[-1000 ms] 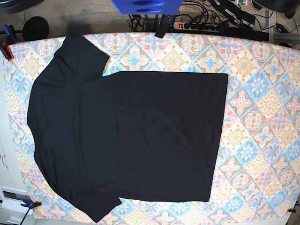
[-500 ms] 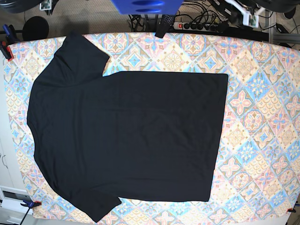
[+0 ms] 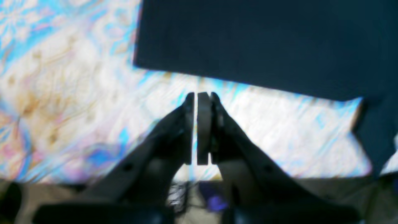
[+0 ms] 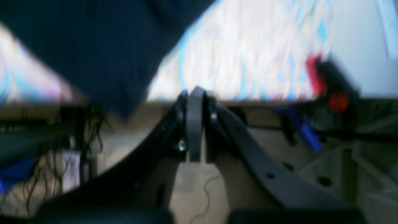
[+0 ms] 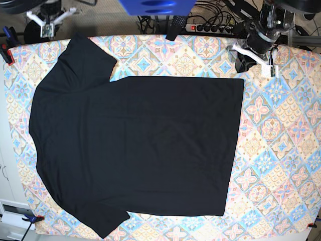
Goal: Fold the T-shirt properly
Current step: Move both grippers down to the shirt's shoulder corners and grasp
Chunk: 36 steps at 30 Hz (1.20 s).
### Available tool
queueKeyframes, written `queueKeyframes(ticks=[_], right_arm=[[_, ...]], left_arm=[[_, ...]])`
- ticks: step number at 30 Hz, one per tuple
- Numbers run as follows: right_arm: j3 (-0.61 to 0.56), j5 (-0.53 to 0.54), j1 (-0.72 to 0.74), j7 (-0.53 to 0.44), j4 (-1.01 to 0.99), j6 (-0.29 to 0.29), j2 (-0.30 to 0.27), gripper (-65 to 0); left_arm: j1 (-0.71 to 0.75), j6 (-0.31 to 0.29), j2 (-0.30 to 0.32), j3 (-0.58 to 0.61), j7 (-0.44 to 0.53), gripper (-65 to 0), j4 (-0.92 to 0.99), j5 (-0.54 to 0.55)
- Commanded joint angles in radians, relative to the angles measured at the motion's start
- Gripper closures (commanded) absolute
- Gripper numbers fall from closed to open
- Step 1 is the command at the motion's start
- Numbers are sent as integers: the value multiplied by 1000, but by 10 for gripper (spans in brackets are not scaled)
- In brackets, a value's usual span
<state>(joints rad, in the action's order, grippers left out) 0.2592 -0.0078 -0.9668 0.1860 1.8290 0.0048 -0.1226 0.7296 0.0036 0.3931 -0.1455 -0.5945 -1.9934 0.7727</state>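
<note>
The black T-shirt [image 5: 135,145] lies spread flat on the patterned table cover [image 5: 281,150], collar end to the left and hem to the right. My left gripper [image 5: 241,64] hovers just beyond the hem's far right corner. In the left wrist view it [image 3: 199,95] is shut and empty, a short way from the T-shirt edge [image 3: 264,40]. My right arm [image 5: 46,19] hangs past the table's far left corner near the upper sleeve. In the right wrist view my right gripper [image 4: 194,91] is shut and empty, with the sleeve [image 4: 93,46] to its upper left.
A power strip [image 5: 205,27] and cables lie behind the far table edge. A blue object [image 5: 155,6] sits at the top centre. Red clamps hold the cover at the left corner [image 5: 6,51] [image 4: 329,90] and the near left corner [image 5: 33,218].
Both arms have come down into the base view from the far edge, the left toward the hem's corner, the right toward the far left corner. The T-shirt has not moved.
</note>
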Motion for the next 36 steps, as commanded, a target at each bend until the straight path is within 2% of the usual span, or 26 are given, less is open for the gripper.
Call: queueKeyframes(ticks=[1, 4, 8, 13, 20, 22, 24, 29, 36], right_arm=[[5, 2, -10, -1, 16, -7, -5, -3], [1, 2, 15, 10, 21, -7, 1, -32], [-47, 2, 30, 11, 21, -7, 1, -67], [-79, 2, 30, 11, 21, -7, 1, -88], [-79, 18, 32, 11, 21, -7, -2, -144], [-79, 61, 32, 11, 21, -7, -4, -152], [-79, 147, 32, 13, 21, -7, -10, -153], [-79, 296, 30, 13, 21, -7, -62, -153], [-76, 346, 30, 13, 21, -7, -62, -153]], left_arm=[[-15, 2, -15, -39, -12, -16, -4, 12], [-86, 2, -102, -115, -107, -57, 9, 20], [-178, 2, -191, -181, -232, -166, 69, 21], [-265, 2, -276, -257, -272, -265, 201, 23], [-302, 2, -303, -266, -269, -279, 291, 24], [-319, 2, -319, -270, -269, -279, 317, 24], [-327, 2, -331, -280, -269, -279, 357, 24], [-345, 0, -357, -297, -269, -279, 400, 21], [-459, 0, -351, -300, -269, -274, 543, 21]])
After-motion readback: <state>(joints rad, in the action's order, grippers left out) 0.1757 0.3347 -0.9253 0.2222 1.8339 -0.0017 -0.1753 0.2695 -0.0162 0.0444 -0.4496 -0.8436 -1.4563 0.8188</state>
